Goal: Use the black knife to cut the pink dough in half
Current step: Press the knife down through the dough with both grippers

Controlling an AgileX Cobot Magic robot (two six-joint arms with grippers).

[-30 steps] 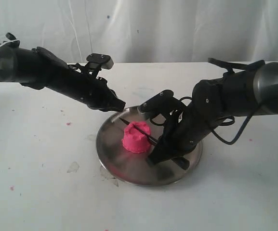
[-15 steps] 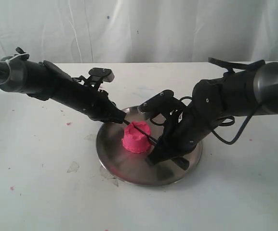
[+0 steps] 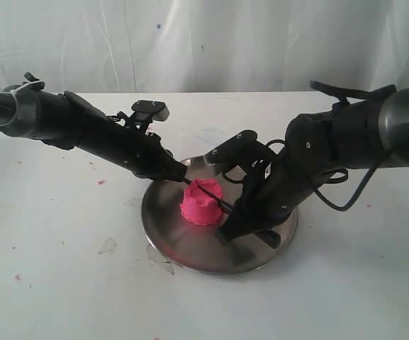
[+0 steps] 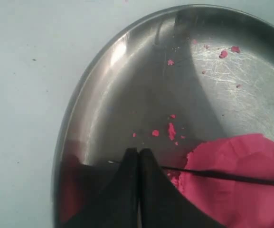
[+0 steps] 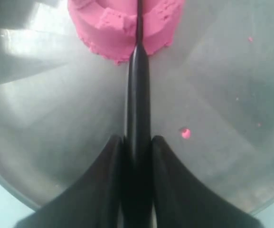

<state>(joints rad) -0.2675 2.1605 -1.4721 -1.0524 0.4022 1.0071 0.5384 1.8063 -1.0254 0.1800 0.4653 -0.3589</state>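
The pink dough [image 3: 201,203] is a squat lump in the middle of the round steel plate [image 3: 163,234]. The black knife [image 3: 210,193] lies across its top, blade sunk into a groove in the dough [image 5: 122,21]. My right gripper [image 3: 231,225] is shut on the knife's handle [image 5: 137,95], on the dough's right. My left gripper [image 3: 181,176] is shut, its tips [image 4: 138,152] over the thin blade [image 4: 222,175] near its point, just beside the dough [image 4: 241,185]. I cannot tell whether the tips touch the blade.
Pink crumbs [image 4: 171,130] lie scattered on the plate [image 4: 103,95] and one speck [image 5: 186,133] sits beside the handle. The plate rests on a white table [image 3: 62,269] dotted with small pink specks. A white curtain [image 3: 225,42] hangs behind.
My left gripper has come straight down, from above the plate's far rim to the knife's point beside the dough. The right gripper and knife have barely moved.
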